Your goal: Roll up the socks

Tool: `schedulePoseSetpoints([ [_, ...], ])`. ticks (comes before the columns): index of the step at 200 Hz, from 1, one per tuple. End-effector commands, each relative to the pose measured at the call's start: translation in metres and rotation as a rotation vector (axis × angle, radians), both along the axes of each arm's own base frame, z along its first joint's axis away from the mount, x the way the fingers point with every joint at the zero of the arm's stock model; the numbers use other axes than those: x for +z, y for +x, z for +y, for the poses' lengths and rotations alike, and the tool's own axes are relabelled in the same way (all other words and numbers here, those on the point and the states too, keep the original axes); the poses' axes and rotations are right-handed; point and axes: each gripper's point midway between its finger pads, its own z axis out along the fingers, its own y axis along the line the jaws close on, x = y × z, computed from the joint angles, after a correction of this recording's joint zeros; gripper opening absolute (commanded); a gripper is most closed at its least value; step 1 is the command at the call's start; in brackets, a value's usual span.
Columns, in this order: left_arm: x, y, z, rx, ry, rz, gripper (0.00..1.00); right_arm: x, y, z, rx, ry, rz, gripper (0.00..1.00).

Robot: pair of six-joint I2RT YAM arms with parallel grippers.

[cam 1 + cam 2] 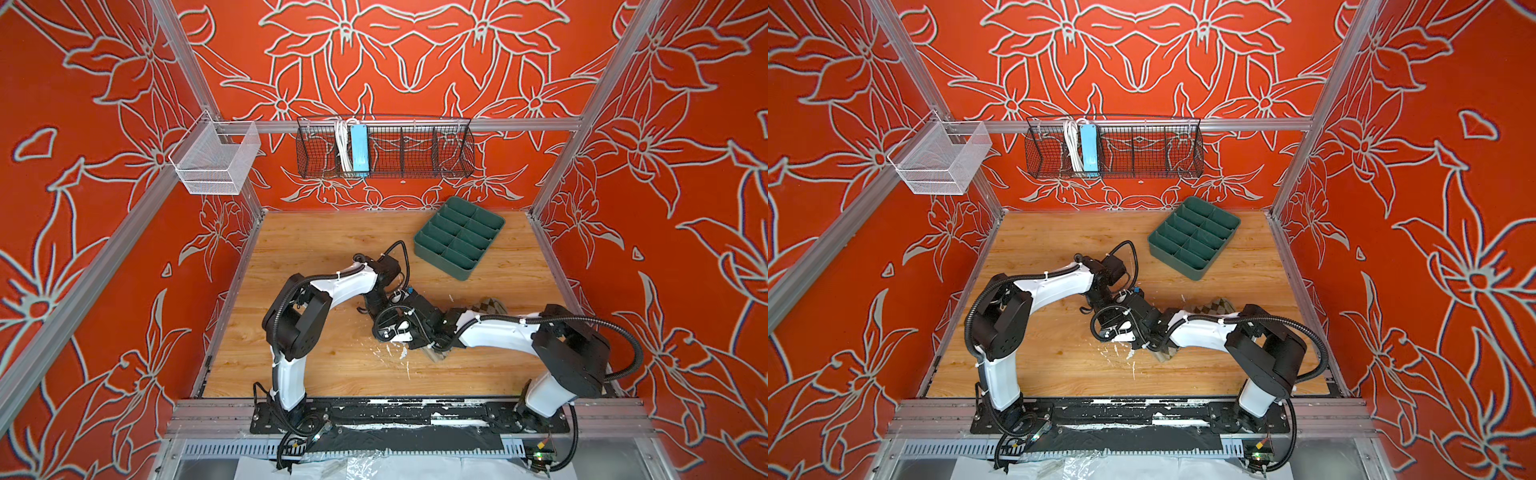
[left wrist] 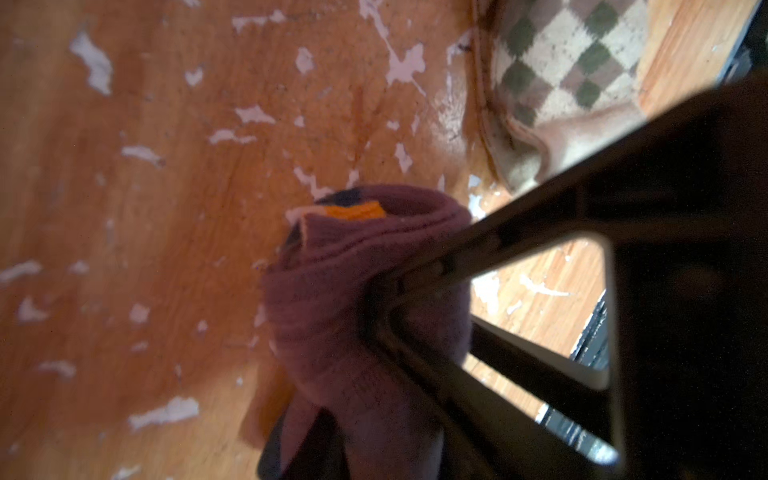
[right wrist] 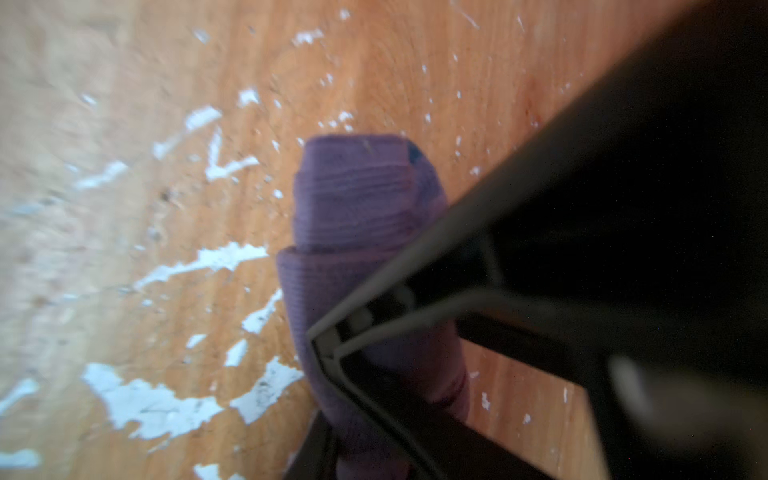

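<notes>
Purple knit fills the space between the jaws of the left gripper [image 2: 328,374]. It is the purple sock [image 2: 353,291], wound into a thick roll. A strip of mustard cuff and a dark blue patch show at the end that points away from the jaws. These jaws stand narrow and hold the roll: one finger [image 2: 478,237] presses into its side and the opposite one lies against the fabric from beneath. The roll hangs low over the wooden table [image 2: 166,208], which is chipped white in many spots; whether it touches the wood I cannot tell.

In both top views the left arm [image 1: 332,286] [image 1: 1050,286] extends toward the middle of the table and meets the right arm [image 1: 498,332] [image 1: 1200,328] there. From above, the wrists cover both pairs of jaws and the roll.

The right gripper [image 3: 328,395] has the purple sock between its jaws as well. They are drawn close, with a fingertip [image 3: 365,303] dug into the fabric. The roll's free end, marked by a small dark blue spot, sticks out past the tips.

To the right of both pairs of jaws the argyle sock [image 2: 561,75] [image 1: 492,307] [image 1: 1219,307] lies on the table, partly under the right arm and apart from the purple roll. Behind the jaws and further right, well apart from them, stands the green tray [image 1: 436,259] [image 1: 1171,262].
</notes>
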Motion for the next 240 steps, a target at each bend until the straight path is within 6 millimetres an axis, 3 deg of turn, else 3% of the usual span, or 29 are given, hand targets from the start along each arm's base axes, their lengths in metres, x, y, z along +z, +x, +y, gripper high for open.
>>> schedulePoseSetpoints([
  [1, 0.035, -0.01, -0.021, -0.044, -0.132, -0.056, 0.37, -0.033, -0.029, -0.031, -0.02, -0.157, 0.164, 0.0],
  [72, 0.063, -0.018, -0.002, -0.054, -0.167, -0.232, 0.4, -0.034, -0.041, -0.054, -0.087, -0.21, 0.216, 0.0],
  [101, 0.078, 0.003, 0.025, 0.027, -0.094, -0.477, 0.4, -0.031, -0.055, -0.059, -0.083, -0.222, 0.324, 0.0],
  [120, 0.102, 0.024, 0.055, 0.121, -0.007, -0.709, 0.46, -0.028, -0.067, -0.063, -0.087, -0.242, 0.444, 0.0],
  [136, 0.132, 0.034, 0.084, 0.2, 0.06, -0.895, 0.46, -0.025, -0.073, -0.065, -0.104, -0.249, 0.542, 0.0],
  [154, 0.165, 0.035, 0.11, 0.254, 0.093, -1.063, 0.48, -0.023, -0.075, -0.067, -0.128, -0.255, 0.624, 0.0],
  [160, 0.187, 0.029, 0.118, 0.278, 0.064, -1.139, 0.49, -0.022, -0.075, -0.067, -0.141, -0.258, 0.65, 0.0],
  [182, 0.217, 0.012, 0.124, 0.246, -0.021, -1.253, 0.5, -0.017, -0.075, -0.065, -0.164, -0.259, 0.772, 0.0],
  [198, 0.22, -0.002, 0.117, 0.184, -0.07, -1.247, 0.5, -0.014, -0.073, -0.063, -0.194, -0.258, 0.876, 0.0],
  [211, 0.211, -0.01, 0.109, 0.124, -0.072, -1.221, 0.5, -0.014, -0.069, -0.06, -0.229, -0.255, 0.96, 0.0],
  [240, 0.155, -0.029, 0.069, -0.132, -0.002, -1.17, 0.51, -0.016, -0.056, -0.055, -0.289, -0.247, 1.078, 0.0],
])
